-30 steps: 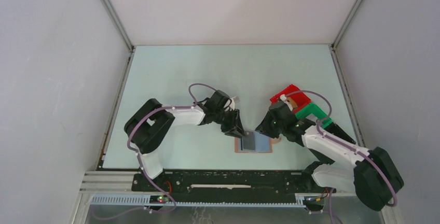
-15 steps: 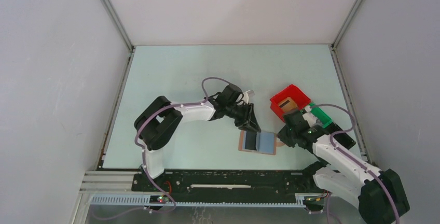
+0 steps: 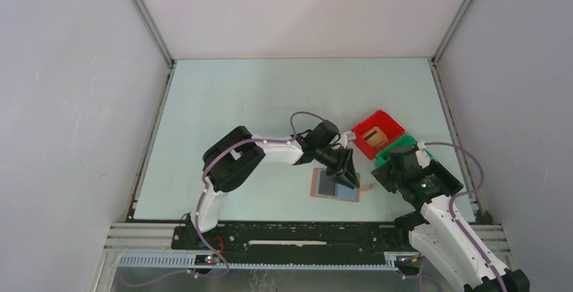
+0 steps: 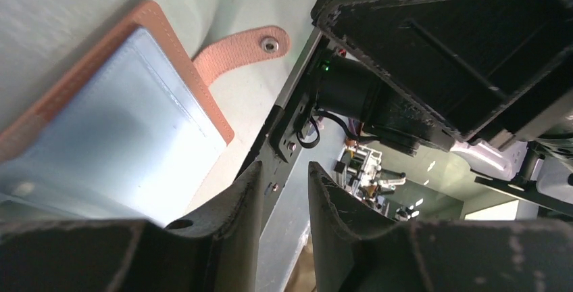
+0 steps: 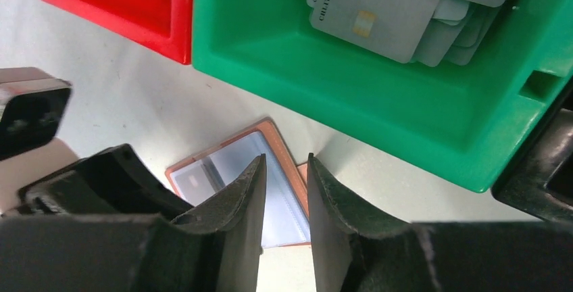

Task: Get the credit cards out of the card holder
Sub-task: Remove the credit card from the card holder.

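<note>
The card holder (image 3: 334,186) lies open and flat on the table, tan-edged with blue-grey panels. In the left wrist view it (image 4: 115,123) sits at the left with its tab (image 4: 243,45) stretched out. My left gripper (image 3: 346,173) hovers low over its right panel, jaws a narrow gap apart and empty (image 4: 285,165). My right gripper (image 3: 396,170) is right of the holder by the green bin, jaws a narrow gap apart and empty (image 5: 286,158). The holder (image 5: 223,170) shows below it, with a grey card (image 5: 196,178) in its left panel.
A green bin (image 3: 400,147) holds several grey cards (image 5: 378,11). A red bin (image 3: 377,133) with a small tan object touches its far-left side; both also show in the right wrist view, green (image 5: 324,82) and red (image 5: 115,1). Grey walls enclose the table.
My left gripper has swept right, from the holder's left edge to its right panel. My right arm has pulled back right, away from the holder. The holder slid slightly right.
</note>
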